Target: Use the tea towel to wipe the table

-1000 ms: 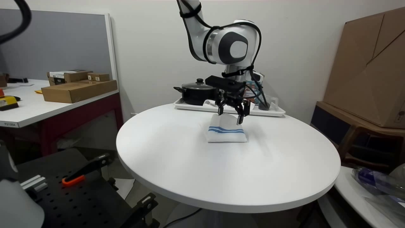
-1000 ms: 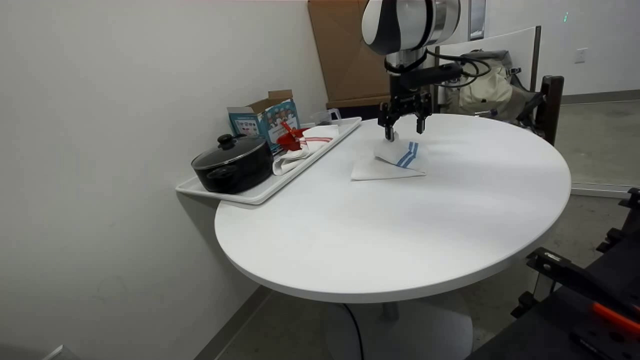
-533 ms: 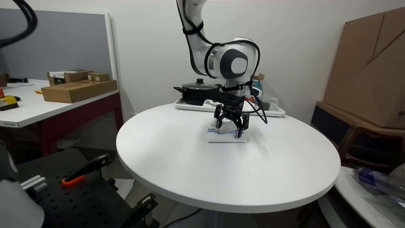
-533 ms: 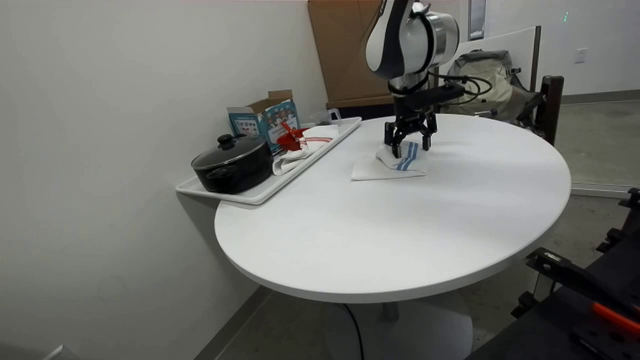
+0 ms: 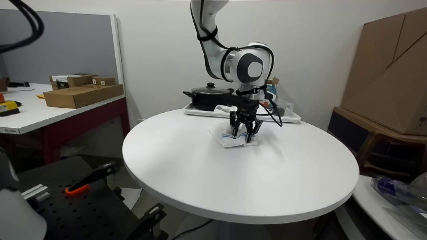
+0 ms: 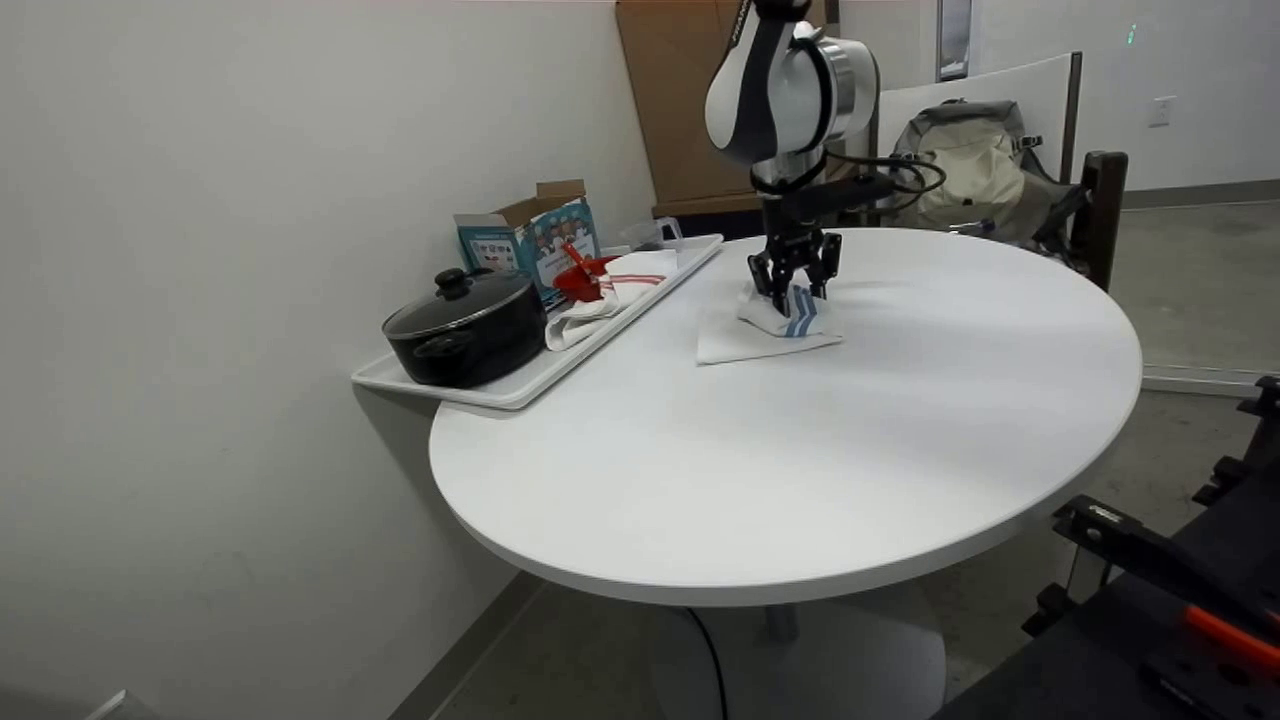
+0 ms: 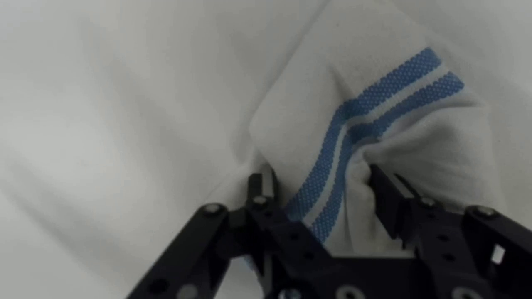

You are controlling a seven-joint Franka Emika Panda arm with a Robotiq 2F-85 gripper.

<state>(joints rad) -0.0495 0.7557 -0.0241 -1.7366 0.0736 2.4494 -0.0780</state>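
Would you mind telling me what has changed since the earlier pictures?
The gripper has come down onto the tea towel; its fingers have drawn closer together, bunching it between them, though a firm hold cannot be confirmed. The towel has shifted slightly left in both exterior views. The pot, tray and table stayed put.

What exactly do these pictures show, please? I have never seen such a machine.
The machine is a robot arm ending in a two-fingered gripper. Two cameras outside look across the scene; a camera on its wrist gives the close-up. On the round white table lie a blue-striped tea towel and a white tray carrying, among other things, a lidded black pot. The fingers stand on both sides of a bunched part of that towel; whether they grip it firmly, I cannot tell.
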